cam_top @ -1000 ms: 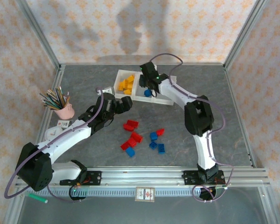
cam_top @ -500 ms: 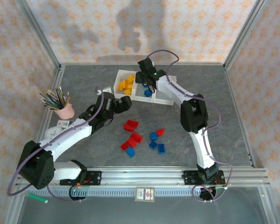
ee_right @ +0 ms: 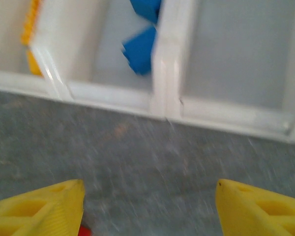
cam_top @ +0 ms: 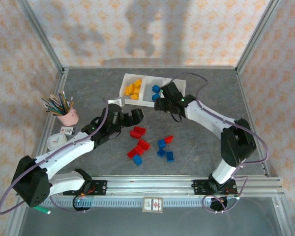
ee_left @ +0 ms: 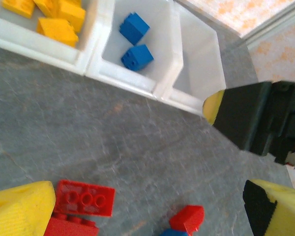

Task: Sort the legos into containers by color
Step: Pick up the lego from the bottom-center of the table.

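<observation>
At the left edge of the counter [cam_top: 88, 88] stands one pink cup [cam_top: 69, 118] bristling with pencils [cam_top: 56, 104]; nearer, one round white object [cam_top: 54, 142] lies beside the left arm; one green marker [cam_top: 39, 208] lies at the near left corner. The left claw [cam_top: 132, 117] hangs released, jaws spread wide around nothing, just above and left of a pair of red legos [cam_top: 137, 131]. Behind it sits one white tray [ee_left: 54, 53] of three compartments in a row: the left holds the yellow-orange legos [cam_top: 132, 88], roughly five, heaped too close for a sure count; the middle holds two blue legos [cam_top: 156, 89]; the right compartment [ee_left: 199, 59] shows its bare floor. Loose on the counter lie about six red legos: the pair, three touching nearer the arms, one apart to the right; four loose blue legos lie around and between them. The right claw [ee_right: 150, 201] is released too, fingers apart with nothing between, over bare counter just in front of the tray's near wall, by the divider between middle and right compartments; the right arm crosses the tray's near right corner in the top view, covering part of that compartment.
</observation>
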`<state>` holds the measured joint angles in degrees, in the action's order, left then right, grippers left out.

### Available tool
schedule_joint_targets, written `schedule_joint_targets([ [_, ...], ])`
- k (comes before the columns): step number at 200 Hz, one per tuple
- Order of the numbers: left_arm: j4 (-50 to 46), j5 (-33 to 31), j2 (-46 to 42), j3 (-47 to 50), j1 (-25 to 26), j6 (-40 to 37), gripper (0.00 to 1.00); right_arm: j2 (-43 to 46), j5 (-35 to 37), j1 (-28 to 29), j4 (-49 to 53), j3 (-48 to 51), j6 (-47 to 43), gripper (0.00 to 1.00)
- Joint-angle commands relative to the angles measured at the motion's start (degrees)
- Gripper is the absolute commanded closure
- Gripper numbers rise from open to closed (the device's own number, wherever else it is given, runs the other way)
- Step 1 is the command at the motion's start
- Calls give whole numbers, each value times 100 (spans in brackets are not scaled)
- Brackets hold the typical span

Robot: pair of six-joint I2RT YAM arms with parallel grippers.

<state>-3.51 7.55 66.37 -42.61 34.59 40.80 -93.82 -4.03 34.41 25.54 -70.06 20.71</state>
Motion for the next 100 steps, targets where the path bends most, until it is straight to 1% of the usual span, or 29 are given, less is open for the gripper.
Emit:
schedule_joint_targets([
  [1,-133,49,-119,214,297,218,1,447,175,255,57,650,379,29],
  [32,-27,21,-194,505,602,465,1,825,355,716,413,1263,761,27],
  [60,43,-8,-238,699,689,600,1,1083,525,1176,584,1636,1366,24],
  [79,-26,-8,-281,735,698,640,1,1065,623,1549,609,1736,1638,25],
  [100,-122,-151,-417,834,707,725,1,874,478,1837,527,1831,1745,29],
])
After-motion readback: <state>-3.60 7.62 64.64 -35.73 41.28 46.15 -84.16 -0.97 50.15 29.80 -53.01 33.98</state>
